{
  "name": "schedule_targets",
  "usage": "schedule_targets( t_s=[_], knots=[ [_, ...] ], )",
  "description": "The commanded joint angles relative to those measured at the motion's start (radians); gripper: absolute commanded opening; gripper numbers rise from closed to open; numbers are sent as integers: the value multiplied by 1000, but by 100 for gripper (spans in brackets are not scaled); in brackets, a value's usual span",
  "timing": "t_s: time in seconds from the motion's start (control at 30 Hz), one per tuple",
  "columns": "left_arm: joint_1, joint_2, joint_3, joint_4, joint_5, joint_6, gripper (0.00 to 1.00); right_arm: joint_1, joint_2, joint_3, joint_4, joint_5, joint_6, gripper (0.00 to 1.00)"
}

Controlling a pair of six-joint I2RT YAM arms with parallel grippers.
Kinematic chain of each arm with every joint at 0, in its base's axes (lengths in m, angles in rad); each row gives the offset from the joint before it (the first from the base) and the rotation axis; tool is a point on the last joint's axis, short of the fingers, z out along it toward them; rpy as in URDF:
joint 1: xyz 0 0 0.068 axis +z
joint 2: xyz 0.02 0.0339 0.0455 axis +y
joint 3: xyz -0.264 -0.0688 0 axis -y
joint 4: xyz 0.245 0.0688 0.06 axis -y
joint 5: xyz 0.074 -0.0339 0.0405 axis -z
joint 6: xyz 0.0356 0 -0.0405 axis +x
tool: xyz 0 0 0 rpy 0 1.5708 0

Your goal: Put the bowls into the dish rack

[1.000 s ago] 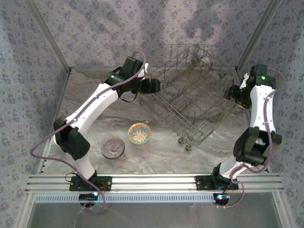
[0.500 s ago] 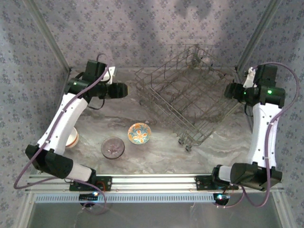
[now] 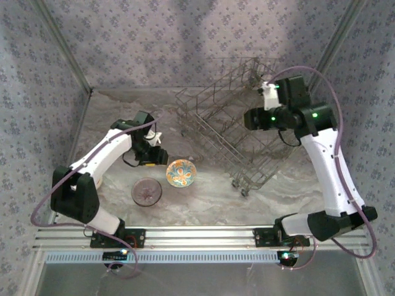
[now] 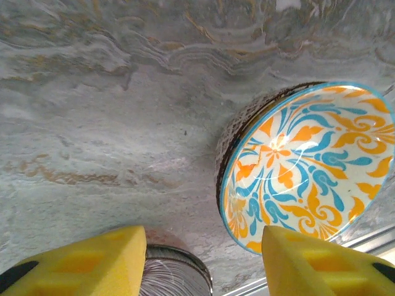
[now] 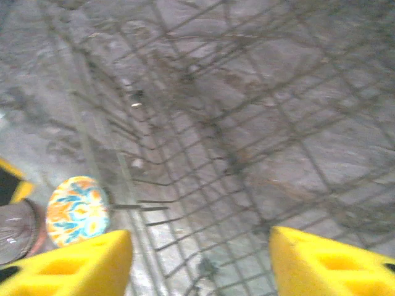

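**A:** What lies nearest the arm bases?

**B:** A grey-speckled bowl (image 3: 146,192) on the marbled table (image 3: 203,206). The blue-and-orange patterned bowl (image 3: 181,173) sits upright just beside it, a little farther back. A pale shape (image 3: 97,180) tucked behind the left arm (image 3: 105,151) may be a bowl too, but it is too hidden to tell.

**A:** And the left gripper?

**B:** The left gripper (image 3: 164,156) hangs close to the patterned bowl. Its 2 yellow fingers (image 4: 80,262) stand partly apart and grip nothing (bare table shows through the gap).

**A:** Farther back?

**B:** The dish rack (image 3: 213,126) sits skewed toward the far right corner. The right gripper (image 3: 250,117) hovers over its tines, jaws roughly half spread and empty.
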Motion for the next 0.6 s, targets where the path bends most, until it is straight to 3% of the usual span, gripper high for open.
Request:
schedule_targets(
  t_s=[0.0, 0.13, 0.33, 0.57],
  knots=[
    [-15, 18, -1, 51, 38, 4, 52, 125, 7, 49, -22, -11, 47, 54],
    [-24, 65, 7, 73, 50, -7, 52, 305, 65, 33, 18, -19, 109, 41],
    [-24, 81, -3, 94, 51, -14, 51, 485, 189, -16, 106, 5, 182, 34],
    [-45, 107, -4, 123, 72, -20, 48, 545, 269, -54, 159, 26, 199, 31]
  ],
)
